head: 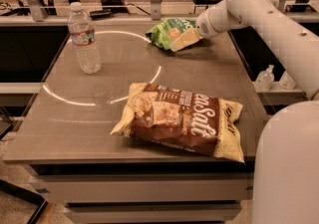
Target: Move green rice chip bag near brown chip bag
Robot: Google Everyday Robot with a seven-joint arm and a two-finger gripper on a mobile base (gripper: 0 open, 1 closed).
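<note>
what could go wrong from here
The hand is at the small crinkly green rice chip bag by the far edge of the grey table; a loose hold could drop it behind. The large puffy brown chip bag lies at the front edge; a bump may push it off.

Single view only. Set high above the near edge of the flat grey-brown table (75, 133), tilted down and facing across to its far side. Close enough for the large puffy dark-brown chip bag (184, 121) to fill the lower middle. Behind that bag, at the far edge: small bright-green rice chip bag (167, 34), with the gripper (199, 33) at its right end. Behind and left: clear plastic water bottle (84, 39). Right of the brown bag: white robot arm (279, 24), very near the lens, crowding the frame's edge.
</note>
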